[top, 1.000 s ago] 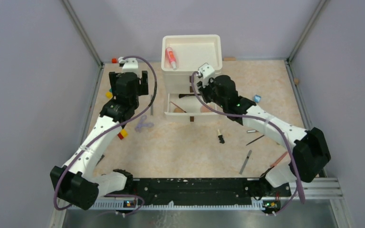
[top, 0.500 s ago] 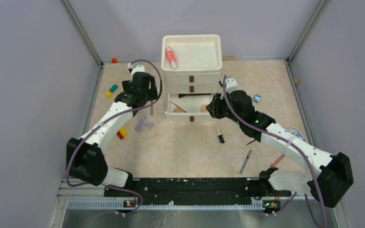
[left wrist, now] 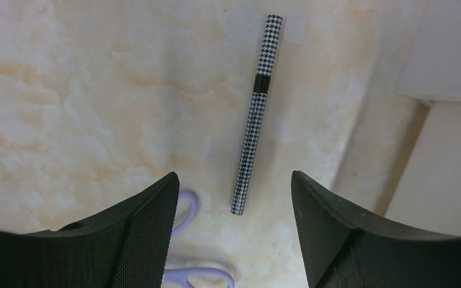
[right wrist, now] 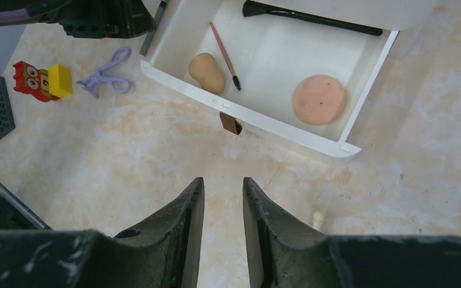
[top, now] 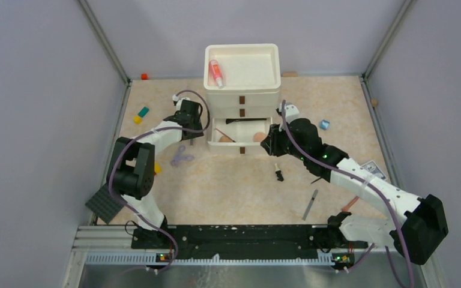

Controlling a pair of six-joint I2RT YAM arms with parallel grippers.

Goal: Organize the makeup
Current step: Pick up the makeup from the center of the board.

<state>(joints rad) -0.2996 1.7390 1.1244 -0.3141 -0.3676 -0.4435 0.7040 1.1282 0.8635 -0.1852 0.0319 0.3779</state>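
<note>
Progress check: I'd call this roughly halfway. The bottom drawer (right wrist: 270,60) of the white drawer unit (top: 242,96) is pulled open just ahead of the right pincer (right wrist: 223,198). It already holds a peach sponge (right wrist: 207,72), a round pink pad (right wrist: 319,99) and a thin brush (right wrist: 225,48), with a black brush (right wrist: 312,18) at the back. The pink spray bottle (top: 216,72) sits in the top tray (top: 255,69), further off beyond both pincers.

The right pincer is nearly closed, just a narrow slit between the fingers, with nothing in it. The left pincer (left wrist: 234,192) is spread wide and empty. It hangs over the houndstooth pencil (left wrist: 255,114), which lies on the table running straight away from it, near end about level with the fingertips. Can't tell how high above the table it is. Purple scissors (right wrist: 99,78) sit close by its left finger.

Left to do, by my guess: that pencil, plus the loose stuff back behind the right pincer — a small black item (top: 279,174), a thin dark brush (top: 322,176), a silver stick (top: 310,204) and a pinkish pencil (top: 353,202). Then the drawer probably wants shutting.
</note>
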